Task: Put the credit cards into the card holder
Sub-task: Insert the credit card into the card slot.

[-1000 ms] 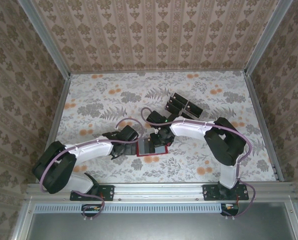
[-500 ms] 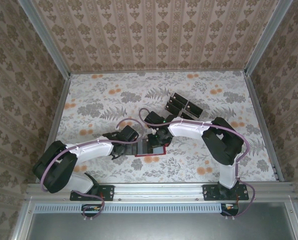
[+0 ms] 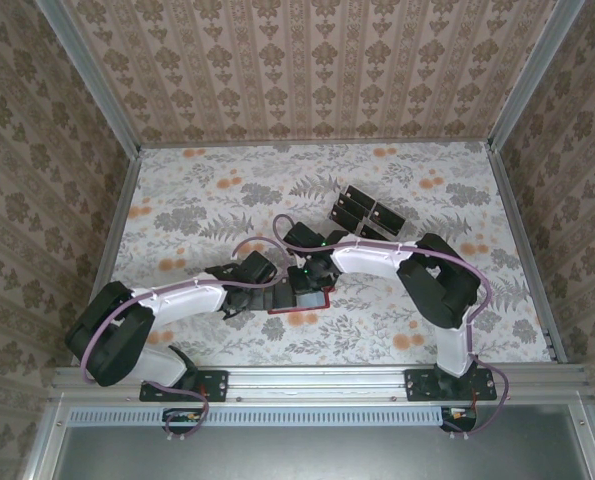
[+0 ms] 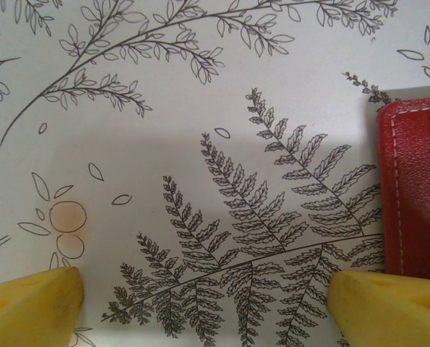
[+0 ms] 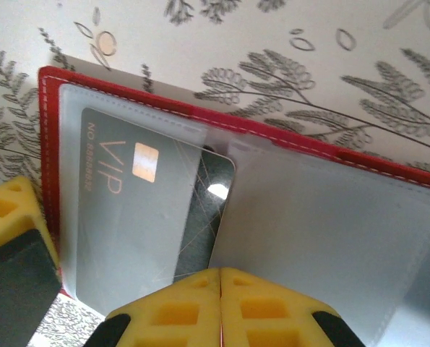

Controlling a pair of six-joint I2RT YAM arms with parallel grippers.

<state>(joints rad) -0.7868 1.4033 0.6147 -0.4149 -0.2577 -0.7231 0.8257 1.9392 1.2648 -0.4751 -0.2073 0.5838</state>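
Observation:
The card holder (image 3: 299, 306) lies open on the floral table, red-rimmed (image 5: 47, 144) with clear grey pockets. One dark credit card (image 5: 131, 217) marked VIP sits mostly inside its left pocket, one corner still bare. My right gripper (image 5: 220, 289) is shut, its tips together at that card's near edge, and nothing is clamped between them. It hovers over the card holder in the top view (image 3: 308, 279). My left gripper (image 4: 207, 307) is open over bare cloth just left of the card holder's red edge (image 4: 410, 188). More black credit cards (image 3: 362, 212) stand further back.
A clear rack (image 3: 375, 222) holds the standing cards behind the right arm. Patterned walls close in the table on three sides. The two forearms meet over the table's middle, with open cloth to the far left and right.
My right gripper has slid a little to the left over the card holder and now covers more of its grey inside. The left arm has stayed put.

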